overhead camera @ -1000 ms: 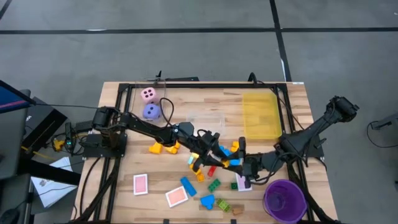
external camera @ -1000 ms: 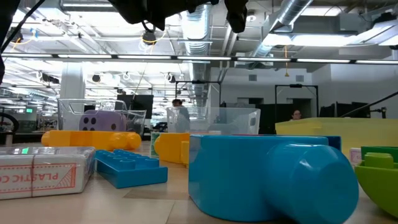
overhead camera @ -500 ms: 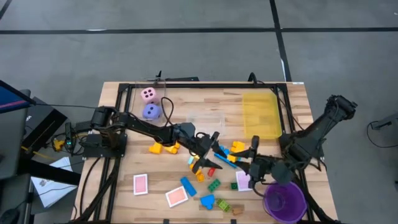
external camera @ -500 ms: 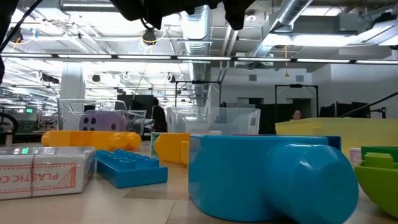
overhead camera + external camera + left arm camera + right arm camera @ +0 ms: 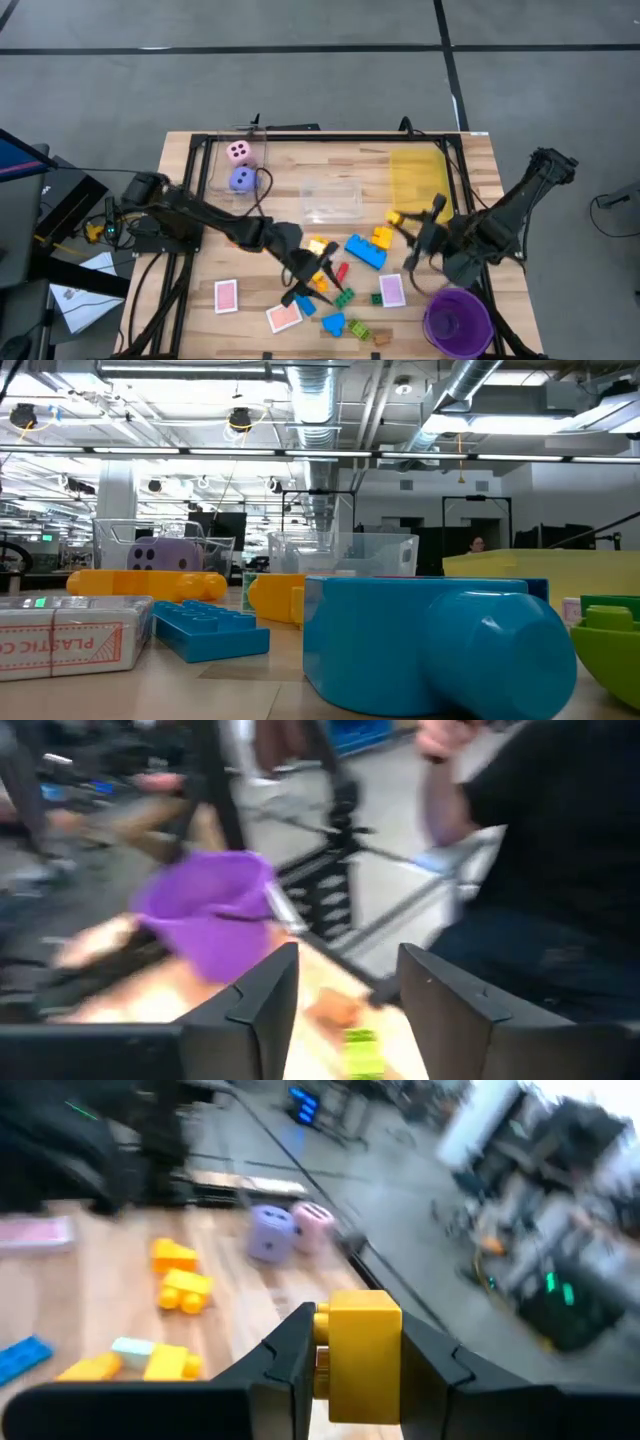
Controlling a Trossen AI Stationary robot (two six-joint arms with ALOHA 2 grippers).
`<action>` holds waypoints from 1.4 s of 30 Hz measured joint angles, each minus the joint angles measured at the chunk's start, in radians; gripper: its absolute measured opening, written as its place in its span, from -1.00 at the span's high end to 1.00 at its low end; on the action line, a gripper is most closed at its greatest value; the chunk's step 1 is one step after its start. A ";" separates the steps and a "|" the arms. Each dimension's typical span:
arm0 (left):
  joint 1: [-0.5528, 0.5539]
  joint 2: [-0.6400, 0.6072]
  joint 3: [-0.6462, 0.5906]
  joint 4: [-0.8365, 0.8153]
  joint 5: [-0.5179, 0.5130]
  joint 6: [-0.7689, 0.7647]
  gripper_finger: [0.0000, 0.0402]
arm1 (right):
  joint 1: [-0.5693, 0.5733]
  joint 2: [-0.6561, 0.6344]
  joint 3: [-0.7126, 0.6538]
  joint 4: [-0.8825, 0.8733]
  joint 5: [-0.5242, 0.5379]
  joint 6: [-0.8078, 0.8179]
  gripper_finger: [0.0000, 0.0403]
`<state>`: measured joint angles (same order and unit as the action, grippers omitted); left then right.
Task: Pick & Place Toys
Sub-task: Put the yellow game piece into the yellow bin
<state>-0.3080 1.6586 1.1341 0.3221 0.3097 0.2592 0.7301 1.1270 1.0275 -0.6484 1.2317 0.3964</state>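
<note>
Small bricks lie spread over the table's middle in the high view: a blue brick (image 5: 365, 250), a yellow one (image 5: 382, 237), green ones (image 5: 344, 297). Pink cards (image 5: 227, 296) lie near the front. A pink die (image 5: 238, 152) and a purple die (image 5: 241, 179) sit at the far left. My right gripper (image 5: 355, 1350) is shut on a yellow brick (image 5: 396, 216), held up beside the yellow bin (image 5: 418, 183). My left gripper (image 5: 345, 980) stands open over the near bricks (image 5: 318, 275), nothing between its fingers, pointing toward the purple cup (image 5: 205, 915). My right gripper pinches the yellow brick by two opposite sides (image 5: 330, 1355) between its two fingers (image 5: 285, 1365). The fingers come nearly level from the table's right side. The brick sits upright between them, lifted clear of the table.
A clear bin (image 5: 332, 200) stands at mid-table and the purple cup (image 5: 457, 322) at the near right corner. A large blue brick (image 5: 440, 640) and a card box (image 5: 65, 635) fill the low view's foreground. A person in dark clothes (image 5: 560, 870) stands beyond the table.
My left gripper has drawn out of the brick pile toward the near edge, its wrist rolling. My right gripper has risen and gone toward the far right, toward the yellow bin, also rolling. Both arms have left the top of the low view.
</note>
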 joint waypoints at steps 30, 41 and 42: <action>-0.207 -0.453 -0.319 0.090 -0.737 0.074 0.99 | -0.740 -0.027 -0.228 -0.366 -0.348 0.602 0.52; -0.207 -0.453 -0.319 0.099 -0.736 0.073 0.99 | -1.030 0.003 -0.267 -0.057 -0.483 0.289 0.52; -0.207 -0.453 -0.319 0.099 -0.736 0.071 0.99 | -1.050 0.012 -0.267 -0.044 -0.499 0.276 0.52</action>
<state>-0.5148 1.2060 0.8154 0.4210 -0.4263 0.3298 -0.3195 1.1395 0.7608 -0.6921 0.7327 0.6722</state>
